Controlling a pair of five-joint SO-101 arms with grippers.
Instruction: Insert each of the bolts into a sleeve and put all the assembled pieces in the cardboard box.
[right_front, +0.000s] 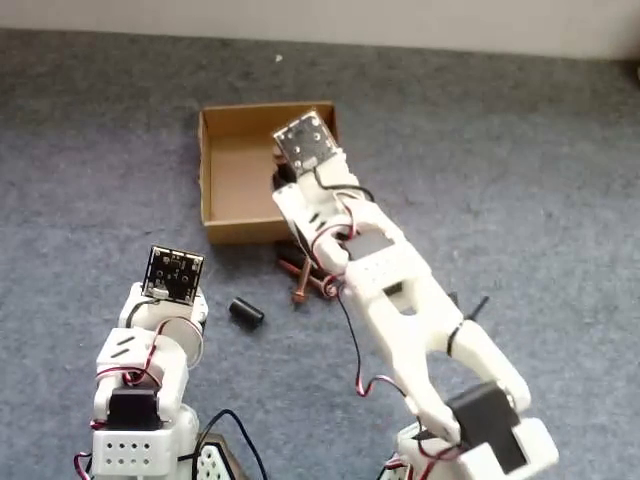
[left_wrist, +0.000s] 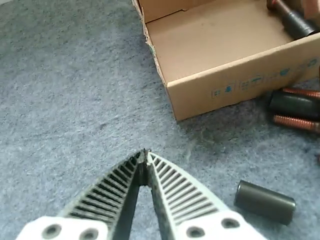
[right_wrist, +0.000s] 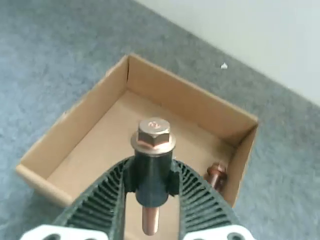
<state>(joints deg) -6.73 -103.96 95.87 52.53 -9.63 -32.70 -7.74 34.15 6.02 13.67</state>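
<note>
Box sits on the carpet, beyond both arms. Right gripper holds a sleeved bolt above the box floor. A second sleeved bolt lies inside, at a side wall. Loose bolts lie just outside the near wall. One sleeve lies apart, near the left gripper.

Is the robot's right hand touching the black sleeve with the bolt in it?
Touching. The right wrist view shows the right hand squeezing the black sleeve from both sides, with the bolt poking through, above the cardboard box.
</note>
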